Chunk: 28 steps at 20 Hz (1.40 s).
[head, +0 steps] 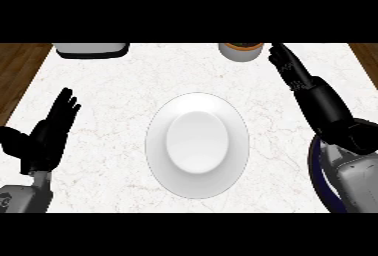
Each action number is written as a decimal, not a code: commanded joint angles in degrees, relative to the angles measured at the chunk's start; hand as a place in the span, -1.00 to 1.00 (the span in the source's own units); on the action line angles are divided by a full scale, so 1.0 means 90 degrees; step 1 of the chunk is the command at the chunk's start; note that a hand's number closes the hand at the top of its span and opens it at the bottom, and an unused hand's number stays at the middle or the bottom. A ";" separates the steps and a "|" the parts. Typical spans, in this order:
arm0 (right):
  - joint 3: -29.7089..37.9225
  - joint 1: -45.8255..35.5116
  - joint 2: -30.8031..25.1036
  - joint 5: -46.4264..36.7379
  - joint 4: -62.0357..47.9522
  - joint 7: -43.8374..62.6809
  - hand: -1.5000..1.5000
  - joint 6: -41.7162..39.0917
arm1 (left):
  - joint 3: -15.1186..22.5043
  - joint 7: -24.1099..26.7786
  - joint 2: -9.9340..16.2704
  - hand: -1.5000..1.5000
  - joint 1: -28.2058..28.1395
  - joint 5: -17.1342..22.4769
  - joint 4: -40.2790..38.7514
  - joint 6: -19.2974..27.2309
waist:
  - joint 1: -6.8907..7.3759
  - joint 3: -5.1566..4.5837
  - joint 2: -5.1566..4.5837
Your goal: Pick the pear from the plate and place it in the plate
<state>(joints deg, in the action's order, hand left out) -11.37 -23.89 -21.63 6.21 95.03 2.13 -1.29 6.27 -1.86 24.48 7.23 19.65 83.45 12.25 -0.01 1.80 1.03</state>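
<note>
While the right hand [291, 70] stretches flat, the white plate [197, 145] (bare) lies apart — leftward.

A white marble table [111, 90] carries a white plate [197, 145] at its middle, with a white appliance [94, 49] and a cup [241, 51] along the far edge.

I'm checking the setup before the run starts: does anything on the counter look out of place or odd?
The white plate in the middle holds nothing, and no pear shows anywhere. A dark blue rim is mostly hidden beneath the right robot hand's forearm. Nothing looks spilled or damaged.
</note>
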 commanded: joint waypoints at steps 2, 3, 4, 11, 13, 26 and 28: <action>-0.0442 0.0603 0.0061 0.0201 0.0625 -0.0931 1.00 -0.0762 | -0.0042 -0.0091 0.0196 0.00 0.0480 -0.0301 0.0309 0.0098 | -0.0084 -0.0189 -0.0094; -0.0619 0.0781 -0.0045 0.0284 0.0723 -0.1380 1.00 -0.1169 | -0.0066 -0.0073 0.0356 0.00 0.0586 -0.0298 0.0435 -0.0048 | -0.0099 -0.0182 -0.0090; -0.0925 0.0957 0.0037 0.0268 0.0859 -0.1720 1.00 -0.1380 | -0.0110 0.0111 0.0524 0.00 0.0540 -0.0354 0.0615 -0.0160 | -0.0054 -0.0176 -0.0073; -0.0934 0.2538 -0.0889 -0.2844 0.0375 -0.2875 1.00 0.0564 | -0.0161 0.0138 0.0725 0.00 0.0546 -0.0260 0.0773 -0.0474 | -0.0272 -0.0160 -0.0087; -0.0827 0.3136 -0.0306 -0.1958 0.0176 -0.3925 -1.00 0.0745 | 0.0007 0.0093 0.0484 0.00 0.0728 -0.0461 0.0621 -0.0230 | -0.0342 -0.0152 -0.0126; 0.1287 0.4797 -0.1445 -0.0784 0.0882 -0.6087 -1.00 0.0276 | -0.0024 -0.0057 0.0398 0.00 0.0526 -0.0618 0.1055 -0.0495 | -0.0122 -0.0208 -0.0075; 0.1549 0.4838 -0.1848 -0.1205 0.1012 -0.5373 -1.00 0.0512 | -0.0138 -0.0116 0.0471 0.00 0.0778 -0.0591 0.0721 -0.0530 | -0.0196 -0.0220 -0.0084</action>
<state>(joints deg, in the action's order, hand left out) -1.69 16.10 -33.32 -1.49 98.93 -52.16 0.81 5.61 -3.02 28.42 14.27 14.73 90.70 7.84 -1.36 -0.04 0.21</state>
